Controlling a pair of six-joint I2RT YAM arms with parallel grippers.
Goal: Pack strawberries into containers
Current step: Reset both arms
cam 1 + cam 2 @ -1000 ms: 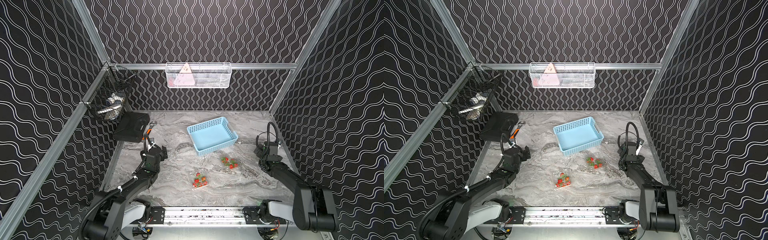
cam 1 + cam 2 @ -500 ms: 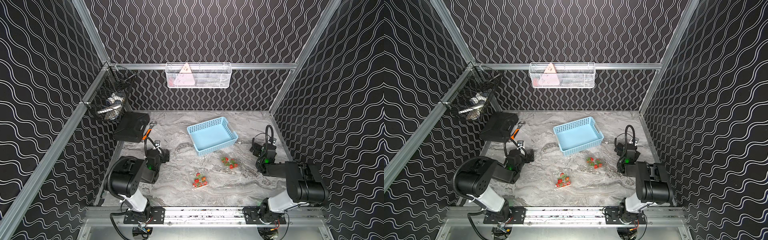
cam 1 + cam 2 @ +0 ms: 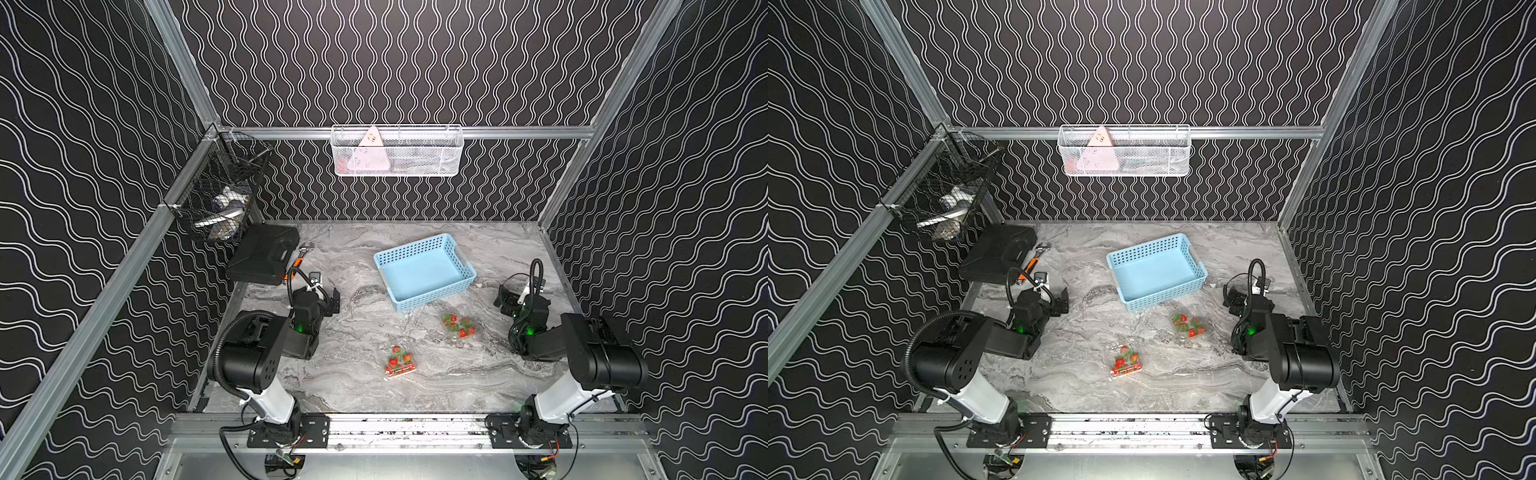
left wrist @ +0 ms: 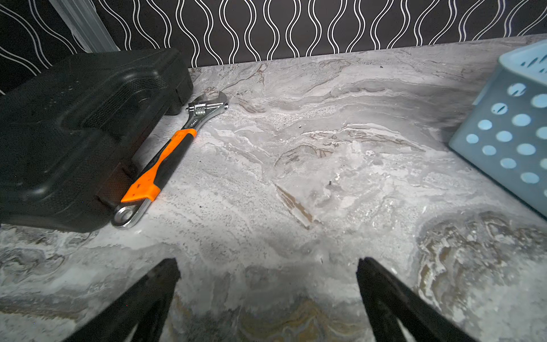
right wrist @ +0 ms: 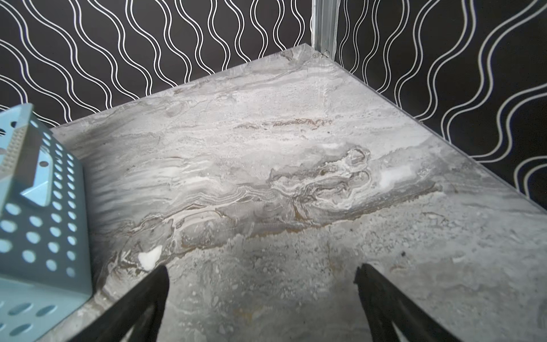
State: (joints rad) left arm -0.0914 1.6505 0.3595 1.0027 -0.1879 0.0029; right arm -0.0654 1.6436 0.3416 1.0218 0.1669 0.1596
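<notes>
Two clusters of red strawberries sit on the marble table in both top views. One cluster (image 3: 400,361) (image 3: 1126,360) lies in a faint clear container near the front middle. The other (image 3: 459,325) (image 3: 1188,325) lies in a second clear container just in front of the blue basket. My left gripper (image 3: 328,301) (image 4: 267,263) is open and empty at the left, well away from the berries. The right gripper (image 3: 505,299) (image 5: 261,269) is open and empty at the right, over bare table. Neither wrist view shows strawberries or their containers.
An empty light-blue perforated basket (image 3: 432,297) (image 4: 509,139) (image 5: 44,237) stands mid-table. A black case (image 3: 264,257) (image 4: 74,133) and an orange-handled wrench (image 3: 297,264) (image 4: 165,160) lie at the back left. A white wire basket (image 3: 397,151) and a black one (image 3: 220,199) hang on the walls.
Both arms have folded up from low, stretched poses, their elbows now raised near the front rail. The grippers stay open near the same spots. The strawberries have not moved.
</notes>
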